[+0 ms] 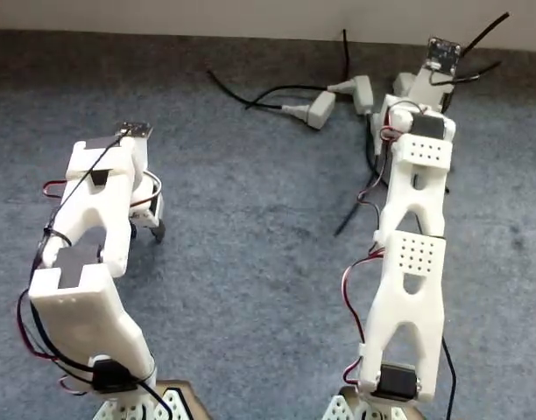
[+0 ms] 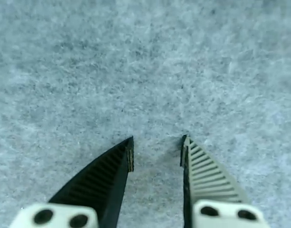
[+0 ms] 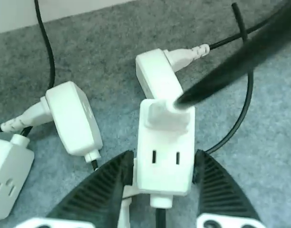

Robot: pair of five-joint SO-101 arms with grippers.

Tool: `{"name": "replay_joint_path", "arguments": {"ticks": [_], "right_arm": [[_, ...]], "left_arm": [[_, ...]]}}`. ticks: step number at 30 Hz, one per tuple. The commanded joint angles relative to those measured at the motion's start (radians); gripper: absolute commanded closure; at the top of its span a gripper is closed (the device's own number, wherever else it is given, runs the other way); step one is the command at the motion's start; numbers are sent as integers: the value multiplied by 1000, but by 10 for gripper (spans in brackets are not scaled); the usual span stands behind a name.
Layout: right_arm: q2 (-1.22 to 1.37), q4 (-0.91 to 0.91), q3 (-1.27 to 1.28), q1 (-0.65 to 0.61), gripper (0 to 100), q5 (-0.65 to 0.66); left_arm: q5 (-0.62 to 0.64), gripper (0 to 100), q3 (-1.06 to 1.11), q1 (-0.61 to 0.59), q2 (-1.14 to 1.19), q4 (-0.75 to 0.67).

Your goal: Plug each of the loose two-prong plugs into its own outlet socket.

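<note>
— "Where your right gripper (image 3: 163, 161) clamps the white outlet socket (image 3: 164, 137), what lies around it?"
— "One two-prong plug (image 3: 72, 116) just beside that socket, a second plug (image 3: 155, 73) at its far end. Your left gripper (image 2: 157, 152) gapes over grey carpet (image 2: 136, 57), well apart from the socket."

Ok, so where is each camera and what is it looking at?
High view: fixed above the table, looking down; both arms show, left arm folded near, right arm stretched to the plugs at the far edge.
Left wrist view: on the left wrist, looking down at bare table; its open left gripper shows.
Right wrist view: on the right wrist, looking at a socket that the right gripper straddles, plugs beside it.
Shared: high and right wrist views both show the plugs.
</note>
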Motion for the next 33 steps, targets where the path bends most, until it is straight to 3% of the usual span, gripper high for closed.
{"name": "replay_joint_path", "arguments": {"ticks": [1,7,12,16,21,27,33], "right_arm": [[-180,114,-59,15,803,-21],[-321,240,-54,8,800,-20],[-348,262,-53,13,800,-9],[-363,430,-99,8,803,100],[-410,650,-243,8,806,107],[-527,648,-104,35,956,60],[-753,648,228,-18,961,21]], "left_arm": [[46,777,-18,101,-97,2],[48,772,-13,222,-389,114],[81,772,-10,231,-572,138],[83,775,38,248,-677,216],[87,777,128,337,-878,236],[89,846,242,463,-1245,236],[83,933,518,481,-1586,91]]}}
